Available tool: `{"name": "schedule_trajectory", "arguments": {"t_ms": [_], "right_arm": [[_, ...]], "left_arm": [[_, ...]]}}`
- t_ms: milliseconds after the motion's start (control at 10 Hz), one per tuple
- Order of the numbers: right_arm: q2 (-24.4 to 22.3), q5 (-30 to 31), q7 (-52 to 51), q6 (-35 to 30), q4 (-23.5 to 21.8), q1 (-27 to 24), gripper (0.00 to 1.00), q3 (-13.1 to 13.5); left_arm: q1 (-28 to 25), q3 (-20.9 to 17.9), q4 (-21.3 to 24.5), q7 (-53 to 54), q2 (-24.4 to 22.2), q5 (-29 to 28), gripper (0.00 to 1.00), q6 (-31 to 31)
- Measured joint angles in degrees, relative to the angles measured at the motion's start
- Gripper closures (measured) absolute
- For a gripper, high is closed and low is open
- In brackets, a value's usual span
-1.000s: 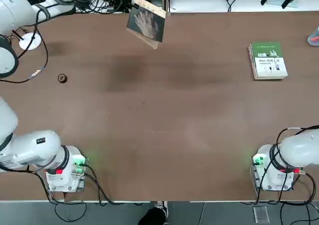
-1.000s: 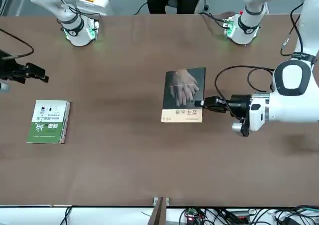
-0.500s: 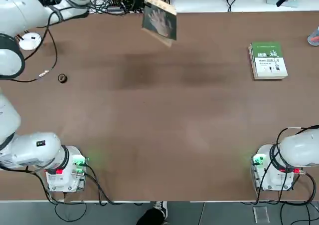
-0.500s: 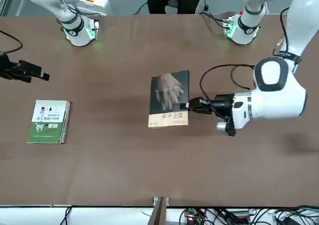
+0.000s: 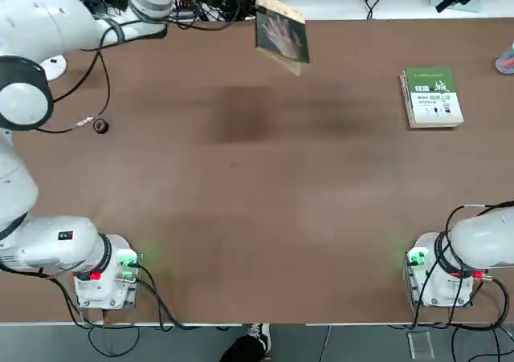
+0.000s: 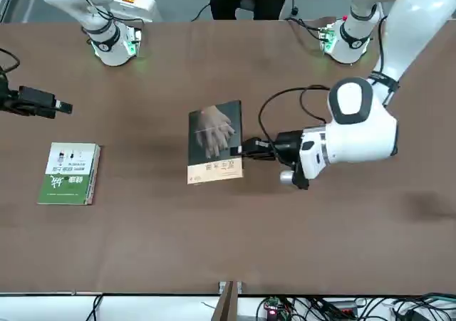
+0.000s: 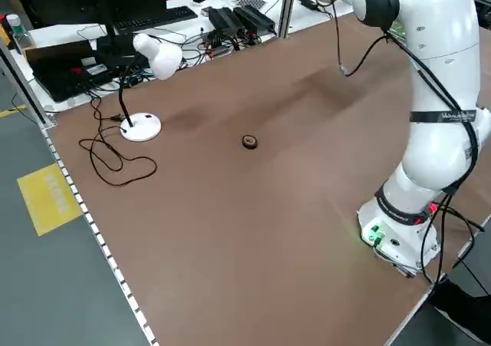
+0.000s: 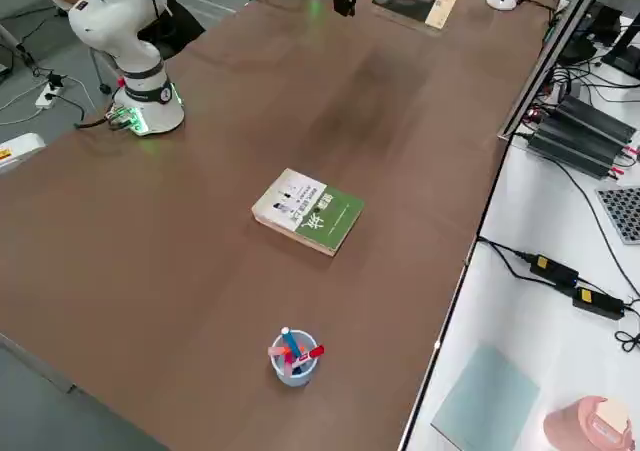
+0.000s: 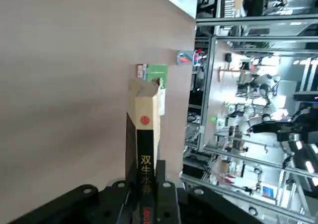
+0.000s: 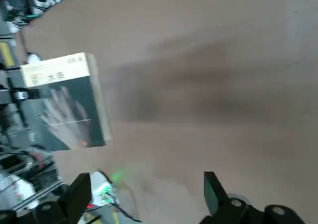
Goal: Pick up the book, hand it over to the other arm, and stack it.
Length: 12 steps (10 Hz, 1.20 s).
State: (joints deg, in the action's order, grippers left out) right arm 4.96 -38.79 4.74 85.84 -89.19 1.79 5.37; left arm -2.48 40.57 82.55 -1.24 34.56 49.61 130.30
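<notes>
The left gripper (image 6: pixel 244 148) is raised above the brown table (image 6: pixel 228 228), its two fingers closed tight on one edge of the book (image 6: pixel 214 142). The book extends straight out past the fingertips toward the right arm's side, held clear of the tabletop, its dark grey cover with the pale hand image facing up and its tan strip on the end away from the robot. In the left wrist view the book's spine (image 9: pixel 145 154) stands pinched between the fingers.

The right gripper (image 6: pixel 60 108) hovers well apart from the book, above the table near the green-and-white book (image 6: pixel 69 173), its fingers (image 10: pixel 212 189) spread wide and empty.
</notes>
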Motion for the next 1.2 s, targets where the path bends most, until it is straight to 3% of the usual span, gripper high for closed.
{"name": "schedule_trajectory", "arguments": {"t_ms": [700,1200], "right_arm": [[0.3,-13.5,-1.7,6.9,-7.8,-0.7,0.00,1.6],[2.5,-24.4,-10.1,8.4,-13.6,-1.4,0.00,2.0]], "left_arm": [[4.6,-0.1,-4.2,0.5,4.3,2.2,0.99,2.9],[8.7,-0.1,-6.0,3.8,6.7,2.2,0.99,7.3]]}}
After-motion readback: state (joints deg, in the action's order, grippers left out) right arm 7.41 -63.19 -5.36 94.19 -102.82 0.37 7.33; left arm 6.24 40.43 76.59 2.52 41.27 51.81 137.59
